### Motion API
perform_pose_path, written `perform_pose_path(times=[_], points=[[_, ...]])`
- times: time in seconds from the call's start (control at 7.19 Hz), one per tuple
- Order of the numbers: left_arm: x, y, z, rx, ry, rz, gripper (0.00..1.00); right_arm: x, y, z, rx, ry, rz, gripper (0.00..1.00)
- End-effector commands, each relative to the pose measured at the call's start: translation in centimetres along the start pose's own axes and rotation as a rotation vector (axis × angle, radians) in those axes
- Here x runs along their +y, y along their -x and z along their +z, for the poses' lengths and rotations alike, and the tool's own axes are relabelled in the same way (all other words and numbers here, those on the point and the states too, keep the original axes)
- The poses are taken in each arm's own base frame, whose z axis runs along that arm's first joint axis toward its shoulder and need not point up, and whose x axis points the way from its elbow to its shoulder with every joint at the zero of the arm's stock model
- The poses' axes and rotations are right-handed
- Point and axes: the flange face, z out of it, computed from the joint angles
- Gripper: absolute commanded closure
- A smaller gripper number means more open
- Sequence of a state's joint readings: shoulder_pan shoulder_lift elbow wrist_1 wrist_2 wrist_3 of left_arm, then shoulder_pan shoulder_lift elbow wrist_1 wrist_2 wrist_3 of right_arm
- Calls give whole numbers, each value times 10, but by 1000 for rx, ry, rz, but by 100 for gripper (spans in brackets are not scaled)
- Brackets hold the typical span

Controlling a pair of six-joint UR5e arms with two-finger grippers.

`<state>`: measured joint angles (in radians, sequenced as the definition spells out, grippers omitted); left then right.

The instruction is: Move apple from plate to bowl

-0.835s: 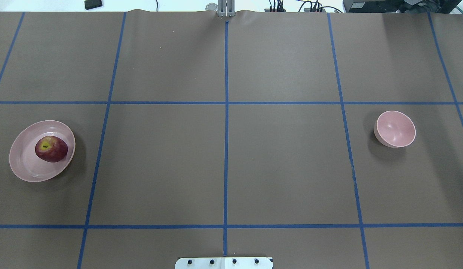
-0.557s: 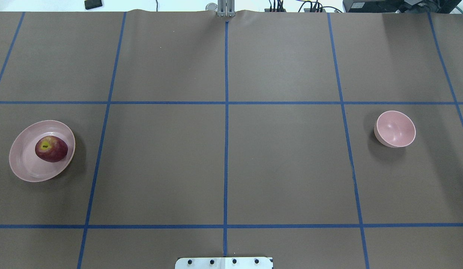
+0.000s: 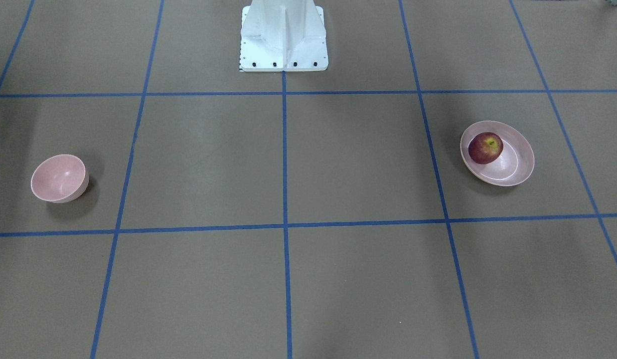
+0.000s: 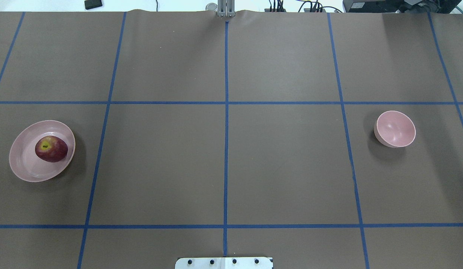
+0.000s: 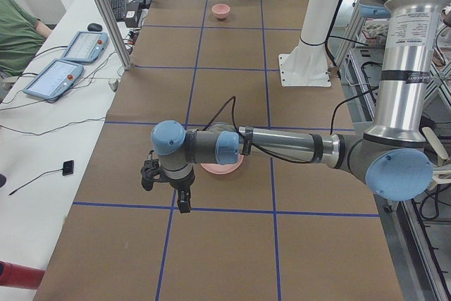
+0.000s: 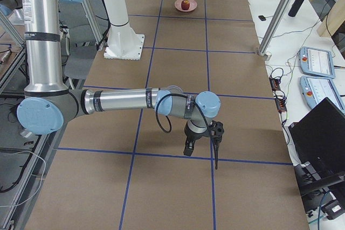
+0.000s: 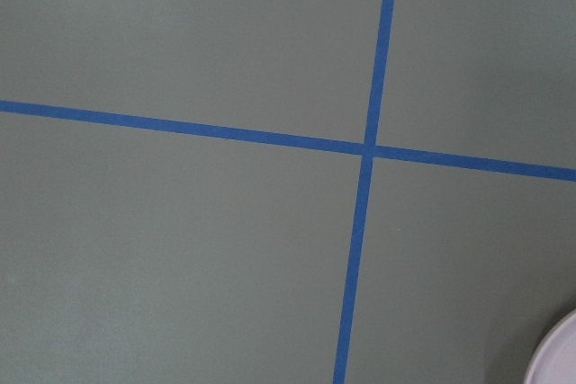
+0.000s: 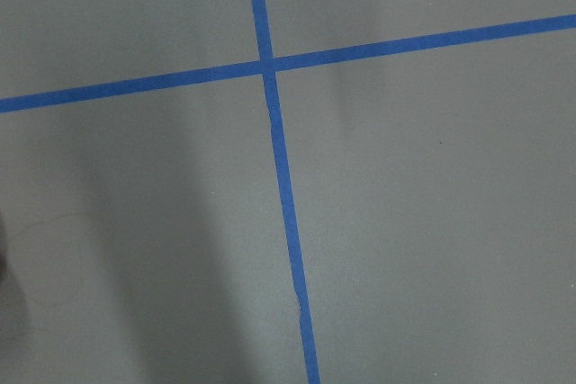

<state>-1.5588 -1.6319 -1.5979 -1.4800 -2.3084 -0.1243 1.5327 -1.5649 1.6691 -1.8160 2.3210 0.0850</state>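
Overhead: apple [image 4: 51, 149] on plate [image 4: 22, 164] lay at 9 o'clock, bowl [image 4: 396, 129] at 3 o'clock. Left tool [image 5: 166, 192] and right tool [image 6: 200, 152] were open. Risk: off-centre pinch rolling apple.

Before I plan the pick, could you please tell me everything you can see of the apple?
The apple is round and dark red, with a yellow-green patch around its stem, which faces up. Its skin looks smooth and slightly glossy, and it seems whole. It rests on the pale-pink plate, a little to the robot's right of its centre. Only the plate touches it.
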Motion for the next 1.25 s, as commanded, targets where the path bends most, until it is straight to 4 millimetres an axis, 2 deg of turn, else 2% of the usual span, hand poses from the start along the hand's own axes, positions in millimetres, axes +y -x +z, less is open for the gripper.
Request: perform_pose_path(times=[0.0, 0.14, 0.42, 0.56, 0.7, 0.83, 0.97, 1.11], points=[[-3, -2, -2, -3, -2, 2, 1, -7, 11, -11, -3, -21, -10, 0], [-4, -4, -4, 0, -7, 7, 1, -10, 20, -21, -2, -41, -28, 0], [-5, -25, -25, 5, -50, 48, 1, -31, 53, -50, 3, -92, -83, 0], [-6, -27, -25, 7, -53, 47, 1, -33, 61, -56, -18, -100, -95, 0], [-8, -36, -22, 14, -60, 71, 1, -36, 67, -47, -10, -85, -107, 0], [-11, -59, -12, 13, -61, 129, 1, -34, 72, -48, -29, -107, -138, 0], [-23, -78, -22, 24, -84, 165, 1, -38, 106, -36, -44, -135, -242, 0], [-25, -82, -24, 28, -89, 174, 1, -37, 136, -20, -56, -137, -282, 0]])
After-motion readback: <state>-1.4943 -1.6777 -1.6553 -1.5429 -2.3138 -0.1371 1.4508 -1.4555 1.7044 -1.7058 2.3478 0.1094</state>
